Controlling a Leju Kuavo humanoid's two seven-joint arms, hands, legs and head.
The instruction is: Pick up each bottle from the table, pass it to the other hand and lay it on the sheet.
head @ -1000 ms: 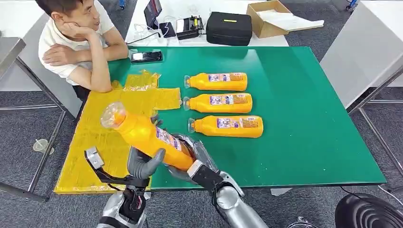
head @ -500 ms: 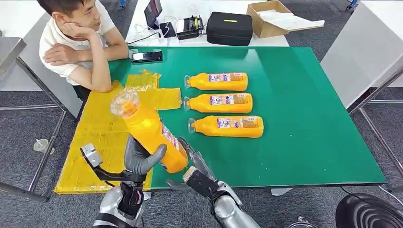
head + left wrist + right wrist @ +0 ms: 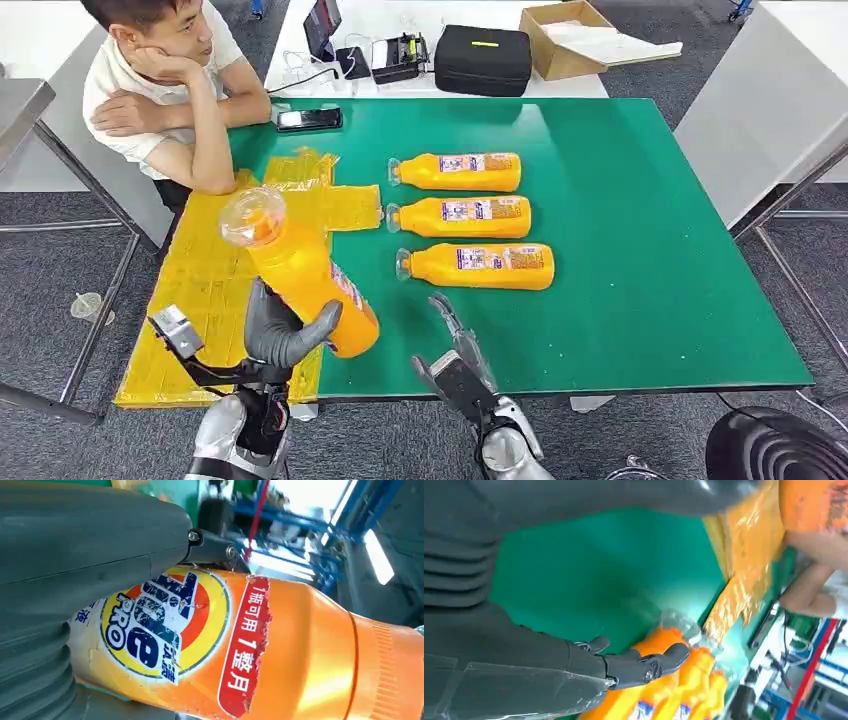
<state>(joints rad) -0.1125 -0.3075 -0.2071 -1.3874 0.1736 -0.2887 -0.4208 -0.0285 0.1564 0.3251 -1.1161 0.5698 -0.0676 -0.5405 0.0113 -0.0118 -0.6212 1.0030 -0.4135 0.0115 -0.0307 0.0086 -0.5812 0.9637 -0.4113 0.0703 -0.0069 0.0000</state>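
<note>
The left robot hand [image 3: 285, 335] grips a tilted orange bottle [image 3: 300, 270] above the yellow sheet [image 3: 200, 290].

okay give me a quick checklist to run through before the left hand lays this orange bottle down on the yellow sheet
1. Left hand grips the held orange plastic bottle around its lower body: ok.
2. Right hand is off that bottle, fingers spread, holding nothing: ok.
3. Wrinkled yellow plastic sheet has bare room under and beside the bottle: ok.
4. Seated person's forearm rests at the sheet's far edge, apart from the near part: ok, but watch it.
5. Three orange bottles lying in a row on the green table are apart from the path to the sheet: ok.
6. Firmness of the grip: cannot tell.
</note>
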